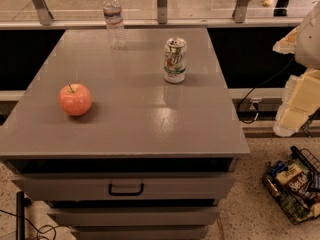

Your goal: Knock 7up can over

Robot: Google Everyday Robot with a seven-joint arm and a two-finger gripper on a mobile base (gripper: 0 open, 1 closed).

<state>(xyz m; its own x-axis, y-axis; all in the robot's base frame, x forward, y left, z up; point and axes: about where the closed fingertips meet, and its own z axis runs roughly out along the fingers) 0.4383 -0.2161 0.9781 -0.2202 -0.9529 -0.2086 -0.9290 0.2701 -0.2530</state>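
The 7up can (175, 60) stands upright on the grey table top (130, 124), right of centre toward the back. It is white and green with a silver top. My gripper (296, 106) hangs at the right edge of the view, off the table's right side and well apart from the can, pale and blurred, at the end of the white arm (310, 39).
A red apple (75, 99) sits on the left of the table. A clear water bottle (114, 19) stands at the back edge. Drawers (125, 188) are under the top. A wire basket of snacks (295, 184) sits on the floor at right, near a cable (250, 104).
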